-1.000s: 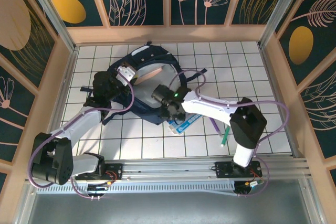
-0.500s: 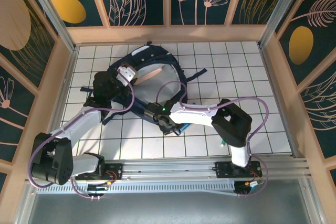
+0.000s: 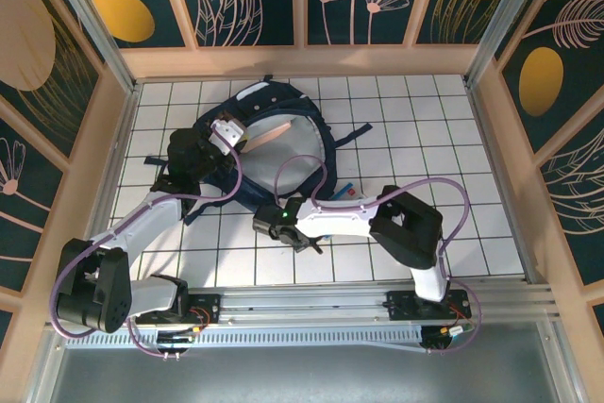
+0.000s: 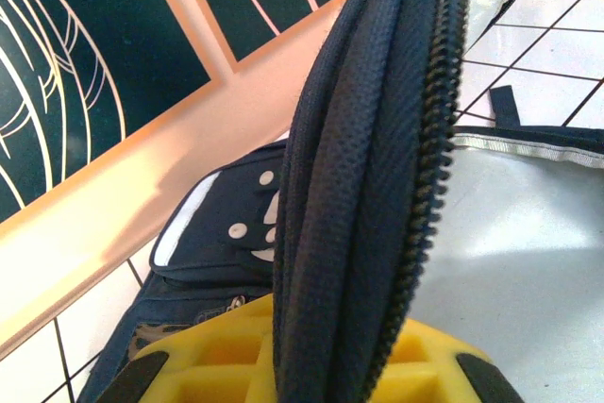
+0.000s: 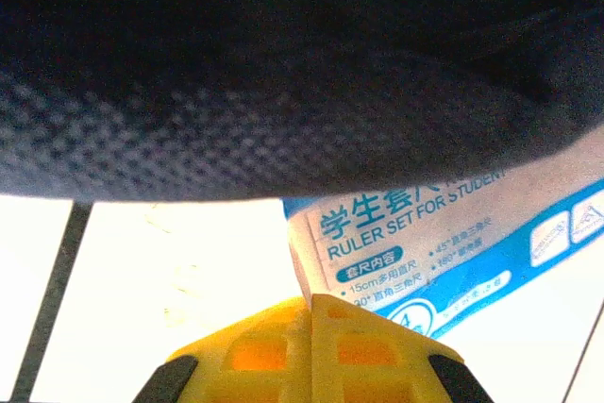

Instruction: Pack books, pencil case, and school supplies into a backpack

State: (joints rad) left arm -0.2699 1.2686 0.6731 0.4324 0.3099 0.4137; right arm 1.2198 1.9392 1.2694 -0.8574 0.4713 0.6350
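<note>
I'm clenching my left fingers [image 4: 203, 361] on the backpack [image 3: 255, 96] zipper rim, bag lying open on the desk [image 3: 415, 129] left of centre, right fingers [image 5: 255, 351] pressing shut at the ruler set packet [image 5: 425, 243] corner, under the bag's edge, can't tell if pinching it

Overhead camera; both wrist cameras against backpack [image 3: 283, 148]

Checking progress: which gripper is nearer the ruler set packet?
Right. The right gripper is shut at the ruler set packet; the left gripper clamps the backpack rim, farther away.
</note>
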